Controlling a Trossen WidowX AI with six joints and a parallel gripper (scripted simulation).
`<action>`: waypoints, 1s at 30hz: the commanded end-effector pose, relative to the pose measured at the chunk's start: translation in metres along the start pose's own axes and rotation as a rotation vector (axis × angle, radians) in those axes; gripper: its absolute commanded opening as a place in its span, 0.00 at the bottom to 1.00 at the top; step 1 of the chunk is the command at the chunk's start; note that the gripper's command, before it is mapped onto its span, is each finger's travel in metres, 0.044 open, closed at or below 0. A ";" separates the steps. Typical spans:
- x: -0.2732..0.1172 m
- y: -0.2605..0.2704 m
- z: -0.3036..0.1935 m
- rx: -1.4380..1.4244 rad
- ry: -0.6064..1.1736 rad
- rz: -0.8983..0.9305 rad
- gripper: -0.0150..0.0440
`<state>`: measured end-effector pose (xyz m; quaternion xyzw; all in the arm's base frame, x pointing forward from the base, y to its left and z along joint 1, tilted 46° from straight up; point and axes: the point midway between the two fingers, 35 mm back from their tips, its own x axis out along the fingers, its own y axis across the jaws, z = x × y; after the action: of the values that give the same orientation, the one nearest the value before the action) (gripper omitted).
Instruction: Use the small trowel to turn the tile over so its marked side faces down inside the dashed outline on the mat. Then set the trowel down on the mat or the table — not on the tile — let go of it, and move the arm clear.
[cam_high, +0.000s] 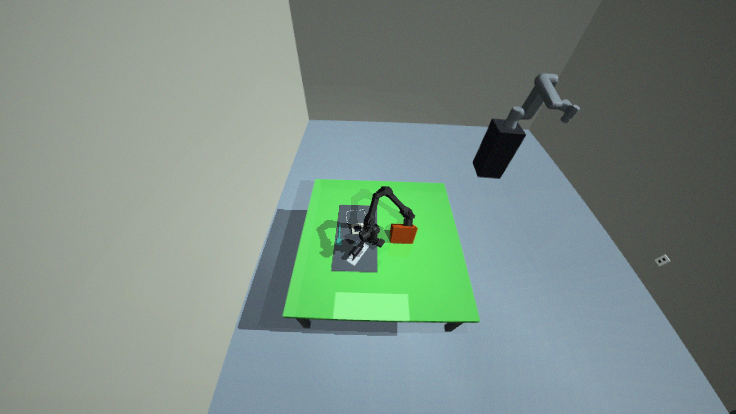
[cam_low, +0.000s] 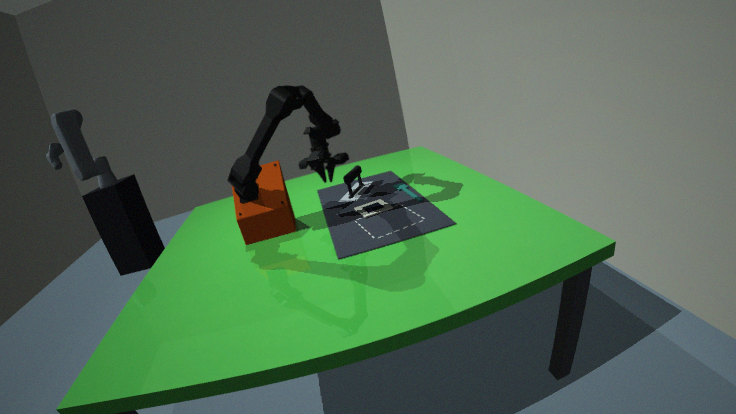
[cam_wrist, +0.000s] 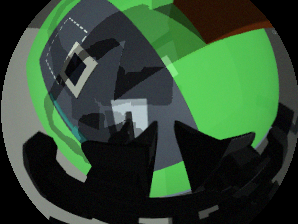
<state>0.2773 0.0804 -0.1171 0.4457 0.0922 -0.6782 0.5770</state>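
Note:
The trowel has a pale blade and a black bridge-like handle. It seems to rest on the dark mat with its handle up; I cannot tell whether the blade is quite flat. My gripper hangs above the mat's edge on the base side of the trowel. Its fingers are a little apart and hold nothing. The tile is cream with a black square showing on top. It lies flat at the edge of the dashed outline, partly overlapping it.
A thin teal object lies near the mat's far side from the base. My arm stands on an orange block beside the mat. A grey arm on a black pedestal stands off the green table.

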 end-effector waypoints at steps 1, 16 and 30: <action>-0.003 -0.024 0.004 0.000 -0.009 -0.003 0.42; -0.004 -0.025 0.004 -0.005 -0.007 0.001 0.42; -0.004 -0.025 0.004 -0.005 -0.007 0.002 0.25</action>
<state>0.2537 0.0889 -0.1218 0.4419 0.0915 -0.6791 0.5789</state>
